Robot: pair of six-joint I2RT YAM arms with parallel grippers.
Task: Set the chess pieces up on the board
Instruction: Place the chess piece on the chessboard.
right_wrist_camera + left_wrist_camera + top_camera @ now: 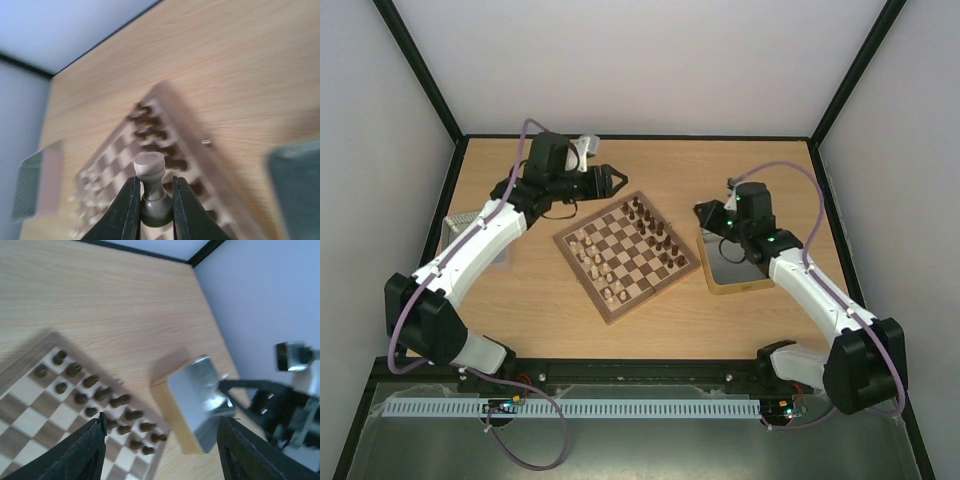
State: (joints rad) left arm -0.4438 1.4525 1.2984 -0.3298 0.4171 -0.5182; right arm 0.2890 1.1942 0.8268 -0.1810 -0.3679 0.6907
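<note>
The chessboard (632, 258) lies tilted in the middle of the table. Light cream chessmen (588, 250) stand along its left side and dark chessmen (658, 232) along its right side. My right gripper (152, 200) is shut on a light cream rook (150, 172), held upright in the air. In the top view this gripper (706, 213) hovers just right of the board. My left gripper (616, 180) is open and empty above the board's far corner. In the left wrist view its jaws (162, 440) stand wide apart over the dark chessmen (100, 392).
An open metal tin (735, 265) in a wooden frame lies right of the board, also in the left wrist view (197, 397). A grey tin part (470, 228) lies at the table's left edge under my left arm. Walls enclose the table.
</note>
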